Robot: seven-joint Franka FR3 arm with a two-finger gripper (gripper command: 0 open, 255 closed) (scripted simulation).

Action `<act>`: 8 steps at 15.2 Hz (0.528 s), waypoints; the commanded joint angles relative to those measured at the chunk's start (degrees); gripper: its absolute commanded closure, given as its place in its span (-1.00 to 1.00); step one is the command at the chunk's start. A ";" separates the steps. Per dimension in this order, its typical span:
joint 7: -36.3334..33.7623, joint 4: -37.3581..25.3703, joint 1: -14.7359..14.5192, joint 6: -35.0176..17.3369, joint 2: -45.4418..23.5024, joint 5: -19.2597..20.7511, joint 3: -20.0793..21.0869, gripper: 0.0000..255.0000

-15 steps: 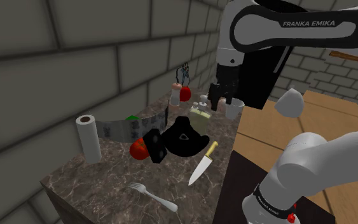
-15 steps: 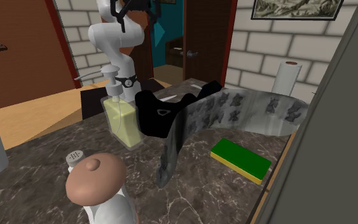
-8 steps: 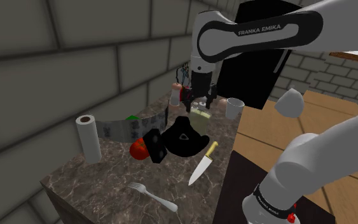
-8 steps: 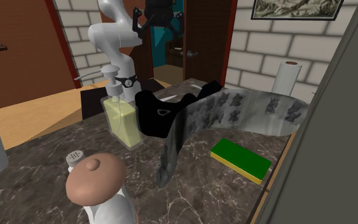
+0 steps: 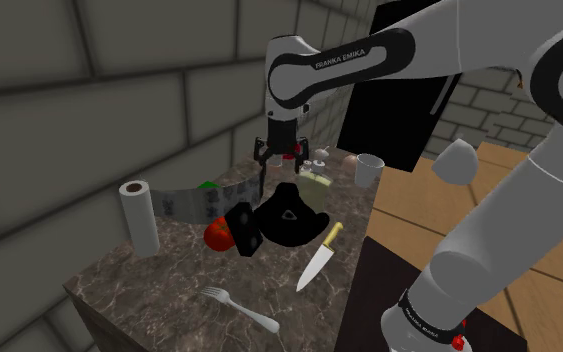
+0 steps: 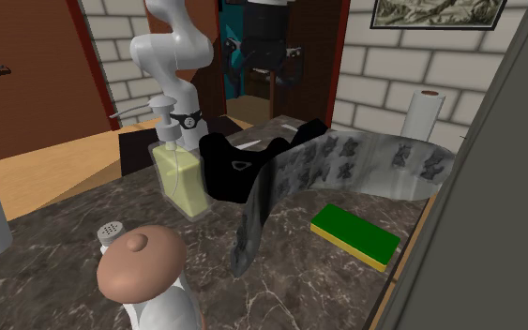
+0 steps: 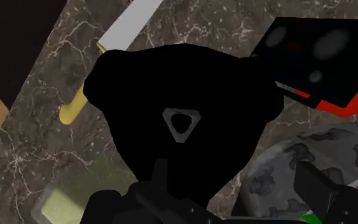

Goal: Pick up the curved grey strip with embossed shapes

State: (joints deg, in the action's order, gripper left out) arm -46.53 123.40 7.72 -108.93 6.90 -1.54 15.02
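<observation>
Nearby, curved strip [image 6: 365, 155] and yellow-filled bottle [image 6: 179, 180]

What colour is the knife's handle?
Yellow; the knife handle shows best in the shoulder view.

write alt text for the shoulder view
A white Franka arm holds its open black gripper above a black moulded object on a dark marble counter, close to one end of a curved grey strip standing on edge. A knife, a fork and an upright paper towel roll are also on the counter.
</observation>
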 commanded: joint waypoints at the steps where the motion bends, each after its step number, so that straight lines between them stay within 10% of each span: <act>1: -5.46 -3.16 0.48 -1.27 -4.52 1.30 0.37 -1.00; 8: -21.78 -16.83 0.53 -2.68 -20.13 6.06 -1.17 -1.00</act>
State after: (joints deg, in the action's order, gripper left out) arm -66.05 109.44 8.20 -112.20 -10.83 3.82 14.31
